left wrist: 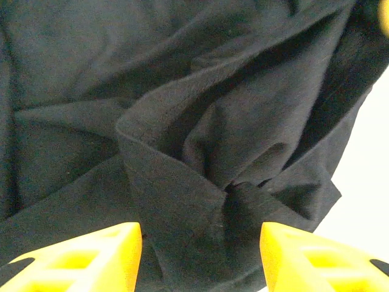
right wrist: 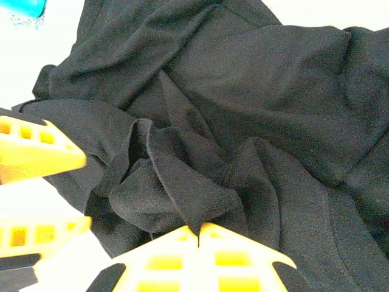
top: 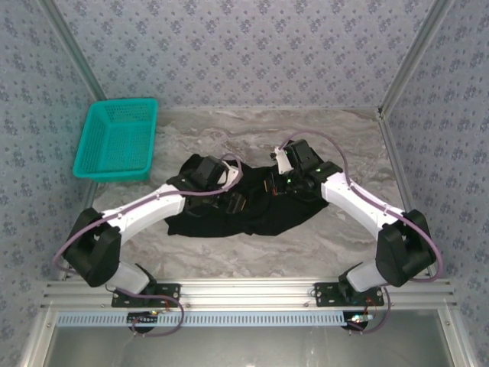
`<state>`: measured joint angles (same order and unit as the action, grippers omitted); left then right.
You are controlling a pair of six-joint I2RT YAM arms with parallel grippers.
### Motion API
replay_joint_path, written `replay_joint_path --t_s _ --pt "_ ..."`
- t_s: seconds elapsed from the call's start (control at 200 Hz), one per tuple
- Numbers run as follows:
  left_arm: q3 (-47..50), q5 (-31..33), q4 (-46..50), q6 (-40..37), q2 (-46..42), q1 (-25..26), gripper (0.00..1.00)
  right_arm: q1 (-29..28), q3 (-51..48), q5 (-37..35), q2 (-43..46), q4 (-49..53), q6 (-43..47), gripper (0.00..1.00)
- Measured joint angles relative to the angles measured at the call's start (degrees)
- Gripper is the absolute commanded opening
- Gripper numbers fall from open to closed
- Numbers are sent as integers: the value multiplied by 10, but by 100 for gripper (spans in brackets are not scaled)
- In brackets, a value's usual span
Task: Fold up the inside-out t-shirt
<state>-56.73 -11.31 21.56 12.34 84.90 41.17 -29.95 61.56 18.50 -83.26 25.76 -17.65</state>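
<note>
inventory, counted: one inside-out t-shirt, one teal basket, two arms, two hands.

item 1, inside-out t-shirt. it lies crumpled near the middle of the desk, between the two arms. all the cloth on show is plain black. it is bunched into ridges and folds, with a flatter part spread toward the near edge.

item 2, left hand. it is released: its two yellow fingers stand well apart, low over the left part of the shirt. a raised fold of black cloth sits in line with the gap, and neither finger presses on it.

item 3, right hand. it is clenched: its two yellow fingers meet tip to tip, right at a rolled fold of the shirt. i cannot tell whether any cloth is nipped between them.

item 4, teal basket. it is a slotted plastic tray at the far left of the desk, well apart from the shirt.

surface: the desk top is grey marbled stone pattern, bare around the shirt. a ribbed aluminium rail along the near edge carries both arm bases.

room: walls on three sides carry blue-grey paper with a small repeated flower motif, with metal posts at the corners.
</note>
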Motion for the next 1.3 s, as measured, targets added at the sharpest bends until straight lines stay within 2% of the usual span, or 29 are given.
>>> replay_joint_path --t_s 0.295,0.64,0.874,1.089,1.304 --pt "-31 -8 8 -15 44 0 38 2 0 0 0 0 0 0" --pt "-45 -15 9 -24 57 0 12 3 0 0 0 0 0 0" --pt "-45 -15 11 -23 50 0 5 13 0 -1 4 2 0 0" --pt "-37 -31 17 -19 -43 -7 0 47 0 -8 40 22 0 0" --pt "8 -92 -39 17 -166 -53 0 76 11 -12 71 45 1 0"
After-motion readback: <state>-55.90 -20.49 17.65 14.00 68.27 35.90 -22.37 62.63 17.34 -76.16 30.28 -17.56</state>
